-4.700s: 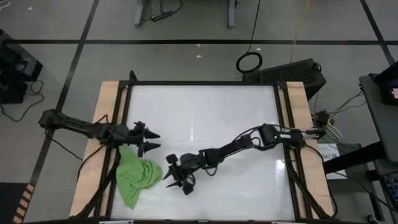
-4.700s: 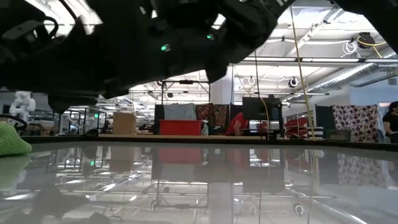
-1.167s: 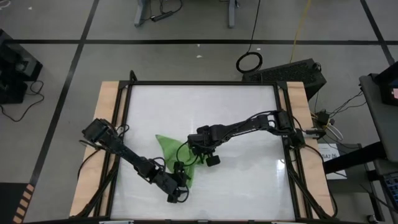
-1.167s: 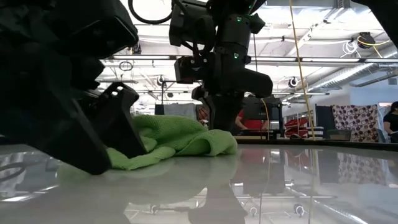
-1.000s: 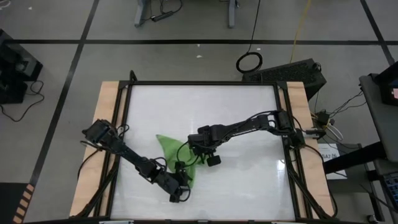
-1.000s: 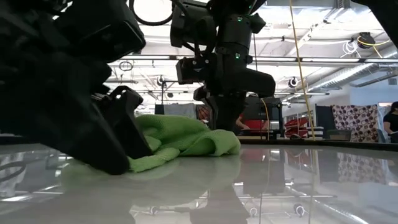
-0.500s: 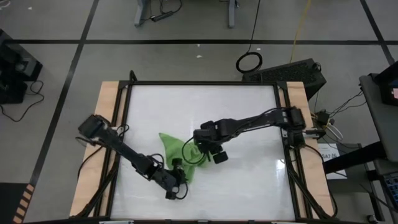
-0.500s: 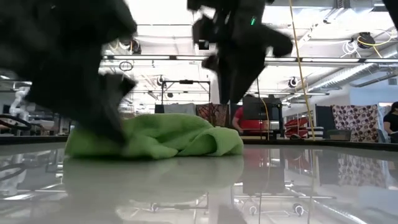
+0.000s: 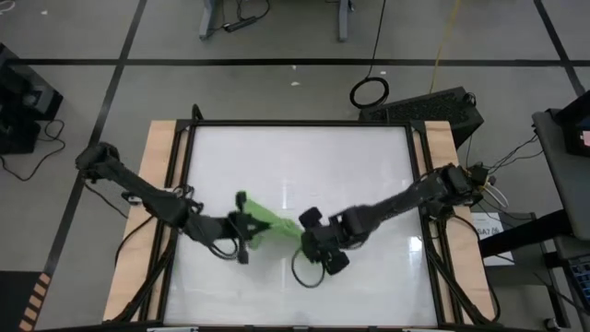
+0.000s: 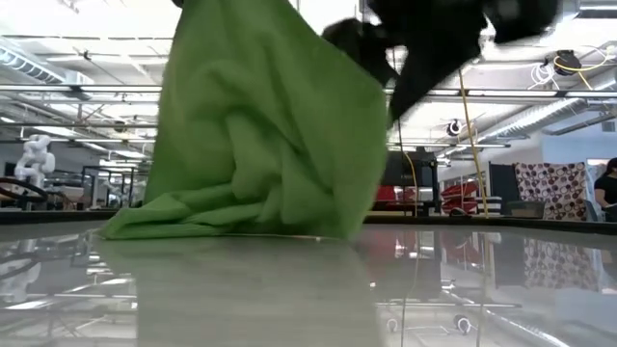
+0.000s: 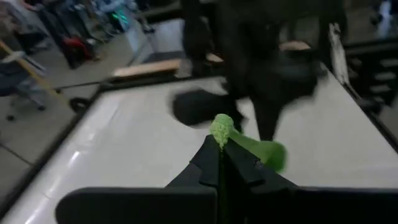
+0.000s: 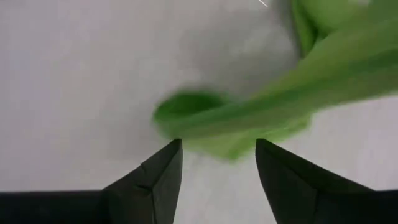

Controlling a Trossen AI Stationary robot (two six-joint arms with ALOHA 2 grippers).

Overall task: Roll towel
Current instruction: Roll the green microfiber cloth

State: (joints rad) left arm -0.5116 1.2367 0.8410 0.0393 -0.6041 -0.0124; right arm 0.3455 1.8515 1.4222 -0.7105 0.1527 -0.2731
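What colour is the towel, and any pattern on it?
Plain lime green towel, no pattern; clearest in the low view.

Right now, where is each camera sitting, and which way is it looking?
High view: above the table, looking straight down; shows both arms, the left gripper, the right gripper and the towel between them.
Low view: at tabletop height, looking level across; the towel hangs lifted, a dark arm beside it.
Left wrist view: looks past its own fingers, shut on the towel.
Right wrist view: looks down past its open fingers at the towel.
All four views share the towel.
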